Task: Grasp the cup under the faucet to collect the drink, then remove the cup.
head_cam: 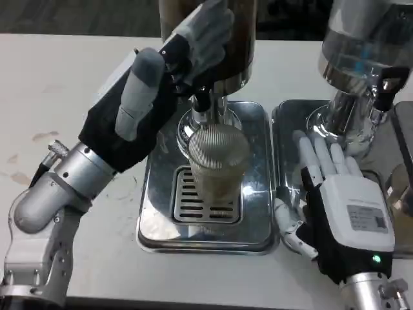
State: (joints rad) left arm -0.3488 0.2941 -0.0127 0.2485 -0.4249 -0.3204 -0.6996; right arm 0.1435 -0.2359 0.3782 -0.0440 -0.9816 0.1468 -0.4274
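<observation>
A white bench (pixel 58 84) fills the frame, with a few faint brownish stains at the left edge. At centre sits a shiny metal drip tray (pixel 258 213) with a slotted grate (pixel 193 203). The ribbed clear cup (pixel 218 165) stands upright on that grate, just below the faucet (pixel 201 103) of a drink dispenser (pixel 239 39) whose dark body rises out of the top of the frame; the cup appears to hold a pale brownish drink. The left hand (pixel 158 90) reaches in from the lower left on its silver forearm and is raised at the top centre, its fingers (pixel 210 32) stretched out against the dispenser just above the faucet, apart from the cup. At the right, a second dispenser (pixel 361 58) stands on its own metal tray (pixel 290 129). The right hand (pixel 335 200) lies at the lower right, back upward, its fingers (pixel 310 155) stretched out and spread wide, holding nothing, pointing toward the second dispenser's base and resting over that tray.
</observation>
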